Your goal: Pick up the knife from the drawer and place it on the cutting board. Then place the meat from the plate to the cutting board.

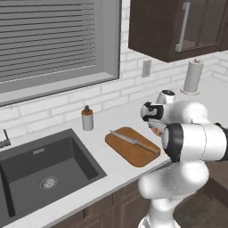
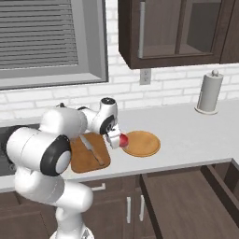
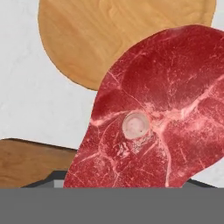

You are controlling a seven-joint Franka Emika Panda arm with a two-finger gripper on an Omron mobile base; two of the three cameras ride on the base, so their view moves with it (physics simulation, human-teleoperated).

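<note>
Your end effector (image 2: 117,140) is clamped on the meat (image 2: 123,139), holding it above the counter (image 2: 186,133) in the gap between the cutting board (image 2: 86,161) and the plate (image 2: 142,144). From the hand view you see the red, marbled meat (image 3: 162,118) hanging close to the camera, with the plate (image 3: 100,35) behind it and a corner of the cutting board (image 3: 30,164) at the lower left. You can make out only a sliver of the steak past the wrist in the left base view, where the end effector (image 1: 156,129) sits just right of the cutting board (image 1: 129,153).

Look at the knife (image 2: 92,149): it lies flat on the cutting board, running diagonally along it, blade toward the far wall and handle toward the near edge. The left base view shows the same knife (image 1: 133,141) stretched across the board.

Below the counter at the right, the drawer (image 2: 182,200) stands pulled out. Further out you have a sink (image 1: 44,171) at the left, a small soap bottle (image 1: 87,118) beside it near the wall, and a paper towel roll (image 2: 208,93) standing at the far right under the dark wall cabinets (image 2: 177,32)
</note>
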